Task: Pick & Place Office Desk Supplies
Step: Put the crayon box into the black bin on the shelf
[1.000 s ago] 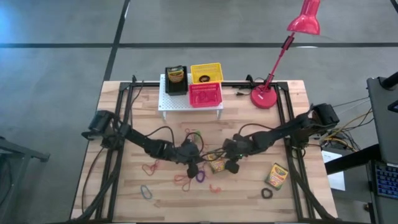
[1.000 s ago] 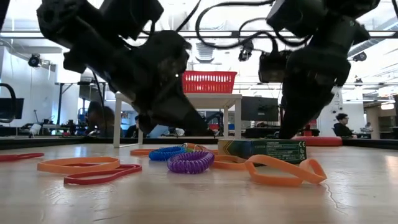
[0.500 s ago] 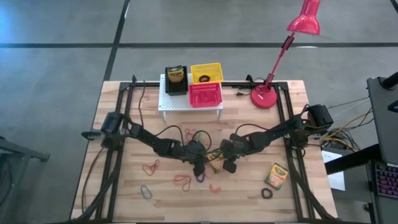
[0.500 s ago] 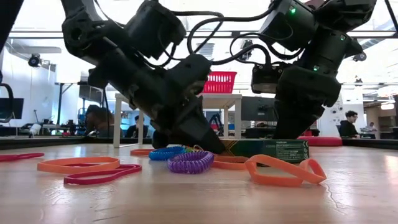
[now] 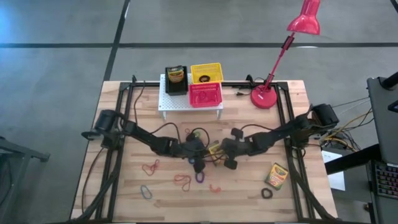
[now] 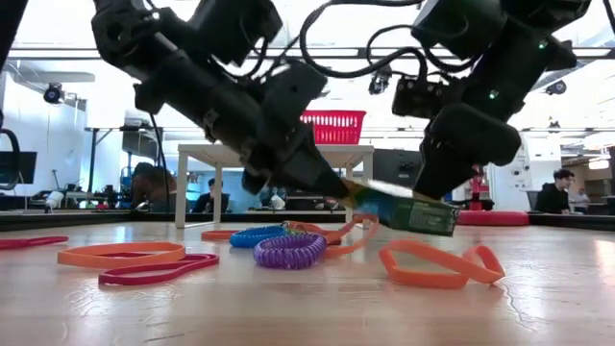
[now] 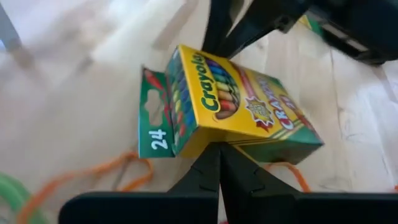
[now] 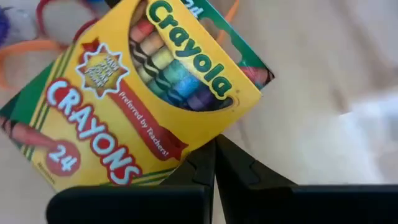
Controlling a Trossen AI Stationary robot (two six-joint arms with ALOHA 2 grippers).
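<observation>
Low view: crayon box (image 6: pixel 408 212) is clear of the table (image 6: pixel 307 308), tilted, one end between the left gripper (image 6: pixel 332 183) and the other at the right gripper (image 6: pixel 423 187). Both grippers read as fully closed, with the box only propped between them (wrist views show fingers meeting with no cardboard in between). In the high view the box (image 5: pixel 214 148) hangs in front of the white rack (image 5: pixel 171 102), midway between the arms.

Handling, judged: light, thin cardboard, fairly stiff across its broad faces but crushable at corners; the glossy print looks slippery. The open tuck flap (image 7: pixel 152 127) is weak (avoid gripping there). Best hold is across the narrow thickness, mid-length.

Hard to make out: how firmly each gripper presses, and whether the orange loop (image 6: pixel 351 235) beneath the box is snagged on it.
</observation>
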